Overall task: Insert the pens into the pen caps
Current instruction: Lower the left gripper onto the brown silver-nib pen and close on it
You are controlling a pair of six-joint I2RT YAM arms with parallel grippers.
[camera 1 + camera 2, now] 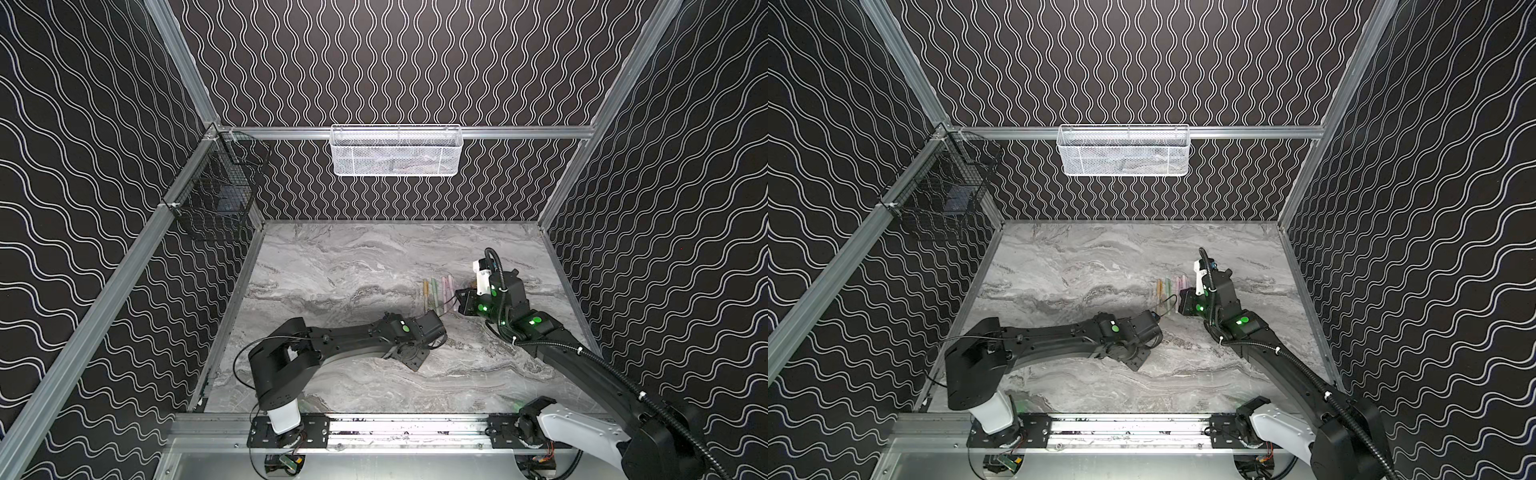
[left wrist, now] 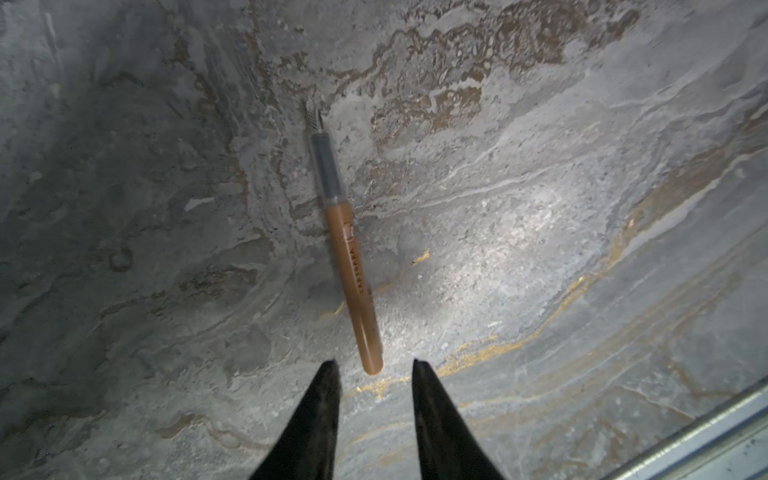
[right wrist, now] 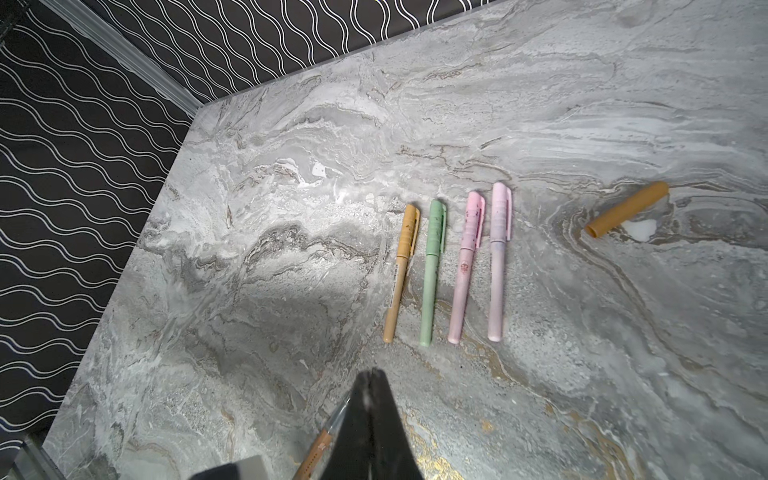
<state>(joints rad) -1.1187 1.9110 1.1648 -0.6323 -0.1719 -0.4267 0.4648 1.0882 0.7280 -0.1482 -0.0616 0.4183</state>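
An uncapped tan-orange pen lies flat on the marble table, its dark tip pointing away from my left gripper. That gripper is open, its fingers standing either side of the pen's blunt end with nothing between them. My right gripper is shut on nothing; the same pen shows beside and under its fingers. Beyond lie several capped pens in a row: tan-orange, green, pink and pale pink. A loose tan-orange pen cap lies apart from that row. In both top views the row lies between the two wrists.
A white mesh basket hangs on the back rail and a black wire basket on the left rail. Patterned walls close the table on three sides. A metal rail runs near my left gripper.
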